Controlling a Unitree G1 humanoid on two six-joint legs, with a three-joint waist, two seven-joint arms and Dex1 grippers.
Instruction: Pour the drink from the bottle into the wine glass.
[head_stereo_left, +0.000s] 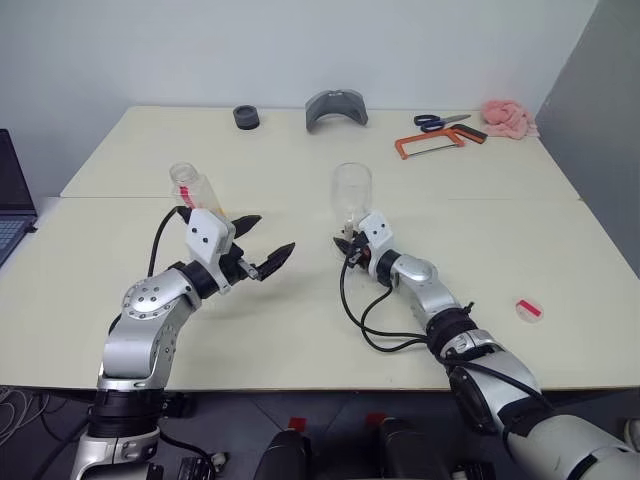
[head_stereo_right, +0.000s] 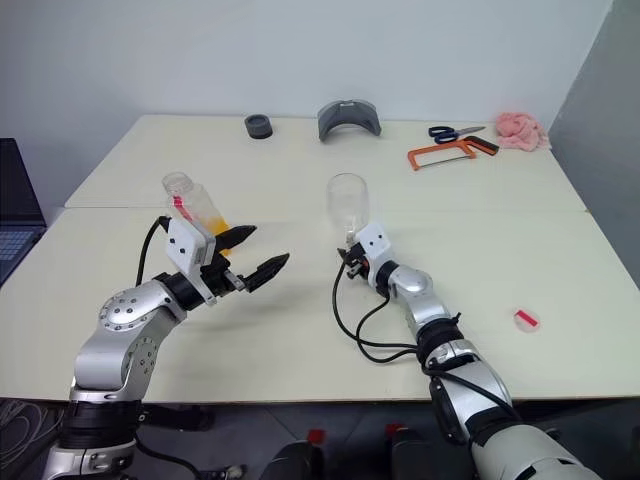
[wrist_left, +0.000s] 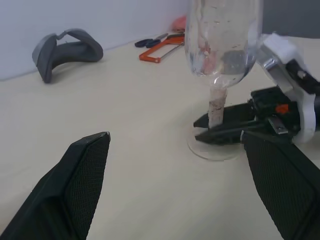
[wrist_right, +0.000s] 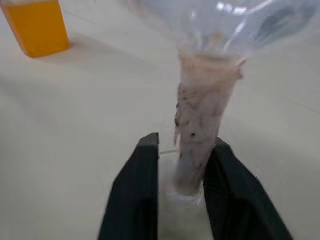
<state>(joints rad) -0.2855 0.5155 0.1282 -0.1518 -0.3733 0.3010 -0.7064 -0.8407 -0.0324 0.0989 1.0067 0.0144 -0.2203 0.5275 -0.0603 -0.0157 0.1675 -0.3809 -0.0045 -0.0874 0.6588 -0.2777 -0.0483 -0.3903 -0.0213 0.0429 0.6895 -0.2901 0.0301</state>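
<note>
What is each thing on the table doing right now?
wine glass: upright, empty, stem between the right gripper's fingers.
bottle: standing, cap off, orange drink in its lower part.
cap: lying on the table, off the bottle.
left gripper: open, holding nothing.
right gripper: around the glass stem; grip cannot be told.
scissors: lying closed.
hacksaw: lying flat.

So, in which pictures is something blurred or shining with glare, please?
Right wrist view: the wine glass sits very near the lens, its bowl soft with bright highlights; the bottle behind is blurred. Left wrist view: the left gripper's fingers are soft and the glass bowl shows reflections. Left eye view: even light, faint shadows on the table.
</note>
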